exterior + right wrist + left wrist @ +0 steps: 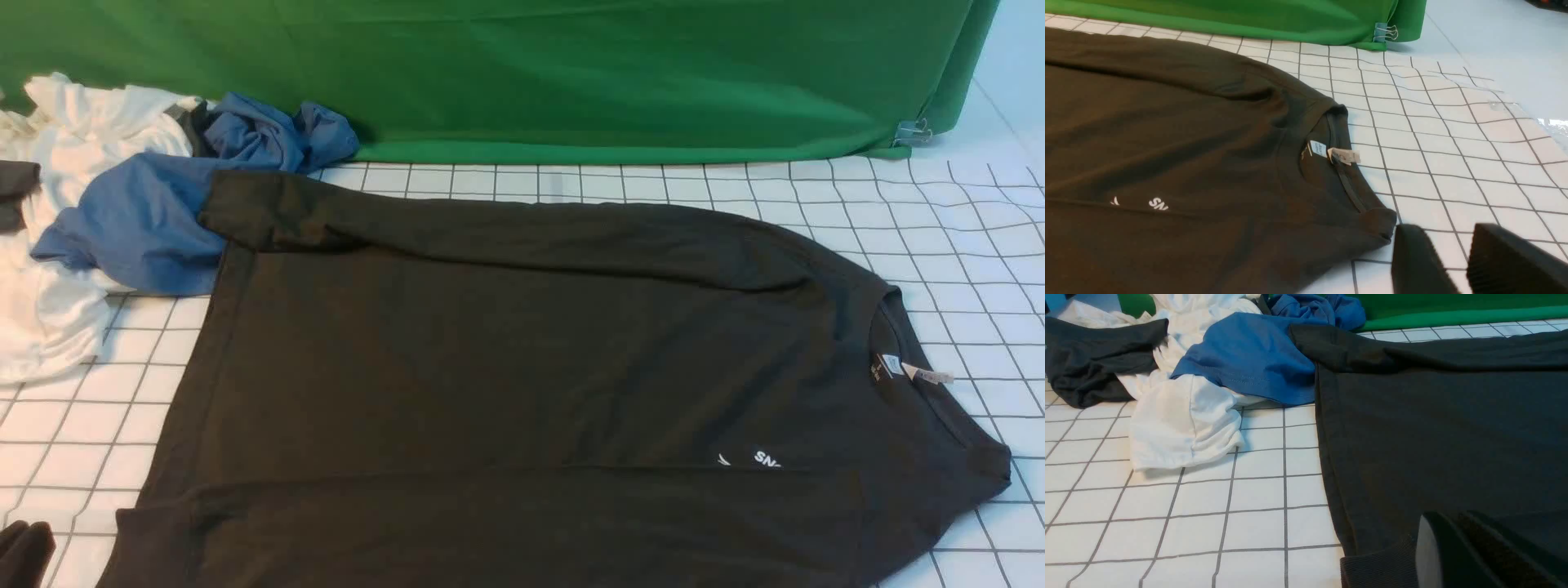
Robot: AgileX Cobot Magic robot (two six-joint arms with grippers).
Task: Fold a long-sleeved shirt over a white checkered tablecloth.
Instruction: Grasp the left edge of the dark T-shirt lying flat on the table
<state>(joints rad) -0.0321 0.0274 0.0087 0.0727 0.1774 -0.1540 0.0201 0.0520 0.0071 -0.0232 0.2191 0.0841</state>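
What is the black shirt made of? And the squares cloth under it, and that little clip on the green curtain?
The black shirt looks like soft, matte knit fabric, probably cotton: it creases gently and has a ribbed cuff. The checkered cloth seems smooth, maybe plastic-coated, since one edge shines. The clip looks like shiny metal wire on a pale blue body.

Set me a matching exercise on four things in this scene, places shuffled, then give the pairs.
1 long-sleeved shirt
2 blue garment
3 white garment
4 binder clip

A crumpled at the tablecloth's left edge
B spread flat across the tablecloth
C on the green backdrop's right corner
D bunched against the shirt's far sleeve

Pairs: 1-B, 2-D, 3-A, 4-C
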